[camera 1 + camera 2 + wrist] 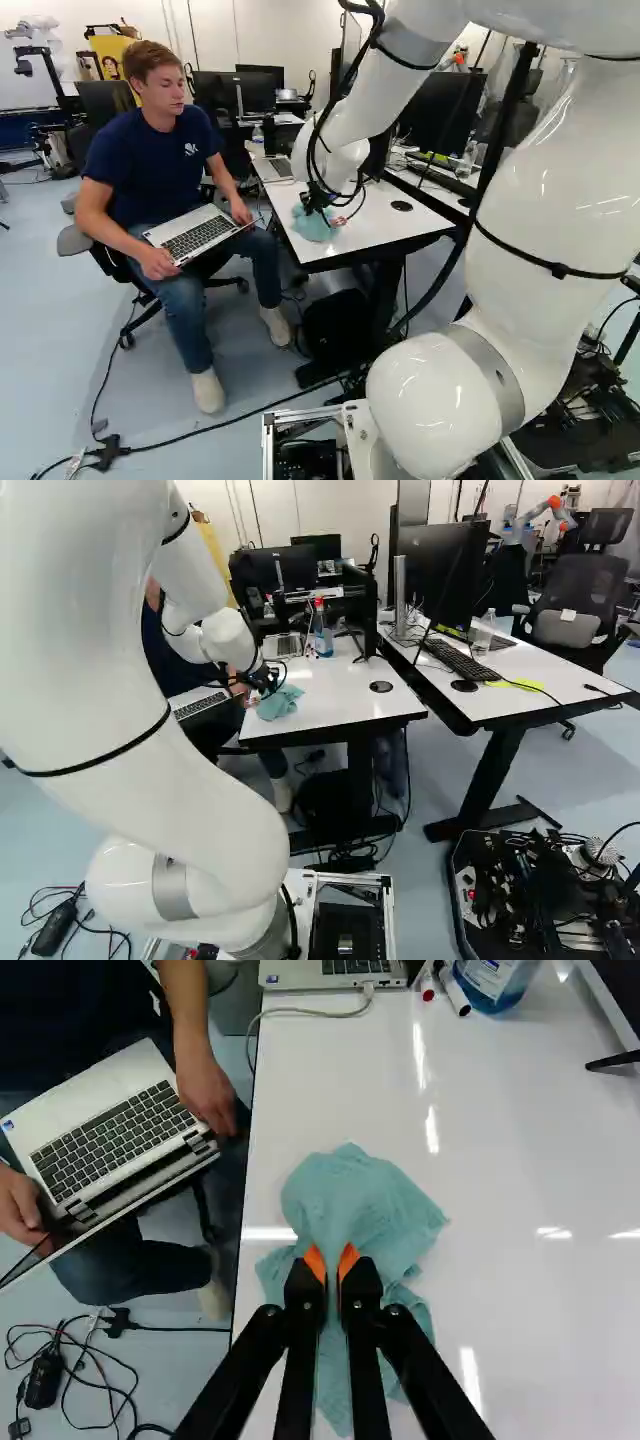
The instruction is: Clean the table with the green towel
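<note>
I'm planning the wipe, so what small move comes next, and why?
Probably slide the towel across the table, away from its nearest edge: the gripper pinches the towel, which lies on the table close to that edge.

Towel (350, 1195) on the near part of the tabletop (345, 705), by its left edge.
The hand (318, 205) is over the towel, with cloth between its fingertips; a round disc (381, 687) is set in the tabletop to the towel's right. Beyond the towel, at the far end, a laptop (345, 972) lies on the left and a bottle (495, 980) stands to its right, two markers (427, 985) between them. Right of this tabletop is a second tabletop (545, 670), bearing a monitor (440, 575) and a keyboard (460, 663).
</note>
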### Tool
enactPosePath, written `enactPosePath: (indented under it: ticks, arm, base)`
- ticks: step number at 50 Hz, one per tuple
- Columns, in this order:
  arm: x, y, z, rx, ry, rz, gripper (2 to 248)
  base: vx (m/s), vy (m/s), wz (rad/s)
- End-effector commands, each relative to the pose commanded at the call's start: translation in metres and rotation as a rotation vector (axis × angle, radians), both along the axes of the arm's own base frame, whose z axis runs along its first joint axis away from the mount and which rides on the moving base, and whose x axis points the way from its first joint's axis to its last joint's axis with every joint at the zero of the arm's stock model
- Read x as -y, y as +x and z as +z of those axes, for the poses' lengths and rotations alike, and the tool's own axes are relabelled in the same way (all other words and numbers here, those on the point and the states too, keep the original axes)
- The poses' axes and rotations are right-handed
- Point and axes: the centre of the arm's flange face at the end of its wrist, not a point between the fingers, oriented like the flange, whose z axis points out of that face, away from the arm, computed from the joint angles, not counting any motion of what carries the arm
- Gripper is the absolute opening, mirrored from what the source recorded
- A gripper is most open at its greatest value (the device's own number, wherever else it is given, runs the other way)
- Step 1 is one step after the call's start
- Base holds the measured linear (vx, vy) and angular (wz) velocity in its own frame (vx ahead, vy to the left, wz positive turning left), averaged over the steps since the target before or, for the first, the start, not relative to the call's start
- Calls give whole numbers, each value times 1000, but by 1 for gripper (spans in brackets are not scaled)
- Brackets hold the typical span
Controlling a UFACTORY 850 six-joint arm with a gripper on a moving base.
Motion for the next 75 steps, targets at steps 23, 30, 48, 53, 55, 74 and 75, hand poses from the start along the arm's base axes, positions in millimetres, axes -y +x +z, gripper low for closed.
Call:
enactPosePath:
  ticks: [23,30,48,53,55,74,75]
  arm:
    - [-1,4,-11,-25,-5,0,35]
    - [-1,4,-12,-28,-6,0,35]
    - [-1,4,-12,-28,-6,0,35]
    - [-1,4,-12,-28,-6,0,35]
    - [-1,4,-12,-28,-6,0,35]
    - [-5,8,-12,-27,-6,7,35]
    - [-5,9,-12,-27,-6,7,35]
  base:
    - [0,0,0]
    - [0,0,0]
    - [0,0,0]
    - [0,0,0]
    - [0,0,0]
    - [0,0,0]
    - [0,0,0]
